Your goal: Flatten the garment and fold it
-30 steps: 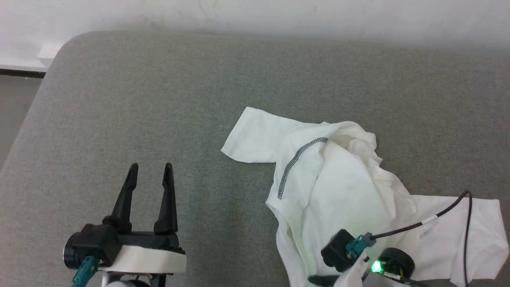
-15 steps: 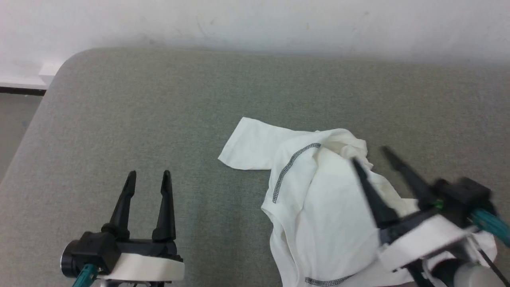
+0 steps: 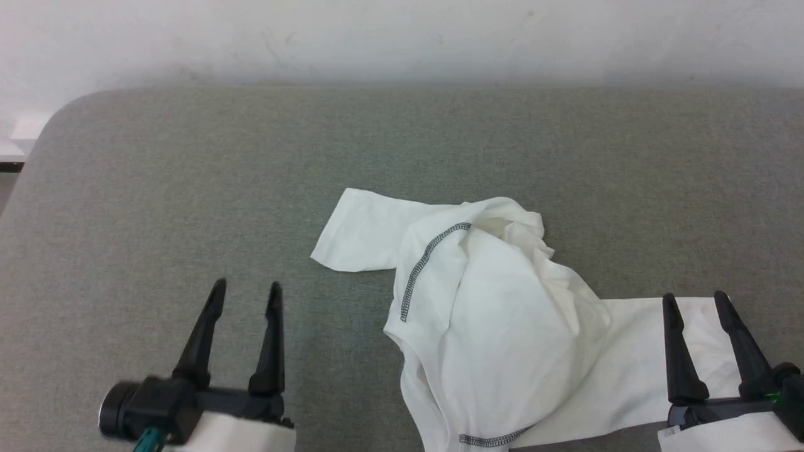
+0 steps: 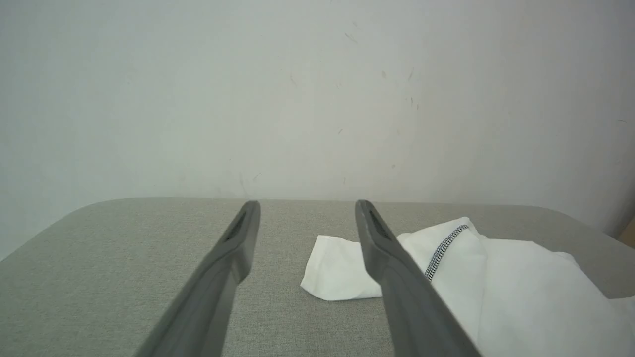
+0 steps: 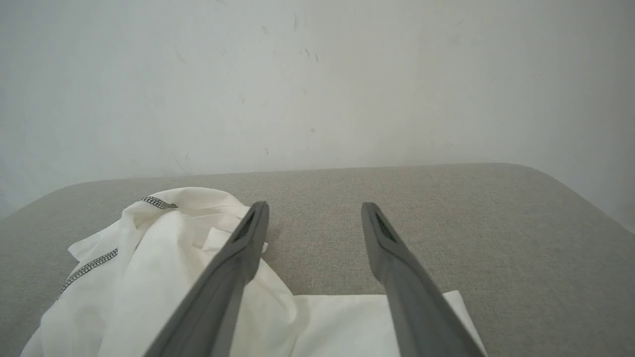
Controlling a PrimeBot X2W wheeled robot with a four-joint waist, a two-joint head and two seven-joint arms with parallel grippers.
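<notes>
At the near edge, both arms reach forward with their fingers pointing away from the robot. The left gripper (image 3: 246, 289) sits over bare surface, its jaws spread and empty. The right gripper (image 3: 695, 299) sits over a flat end of the garment (image 3: 502, 326), its jaws also spread and gripping nothing. The white garment lies crumpled right of centre on the grey padded surface (image 3: 188, 188), with one sleeve spread leftward. A white wall (image 3: 402, 37) stands beyond. The garment's near hem is cut off, and the right fingers do not touch the fabric.
</notes>
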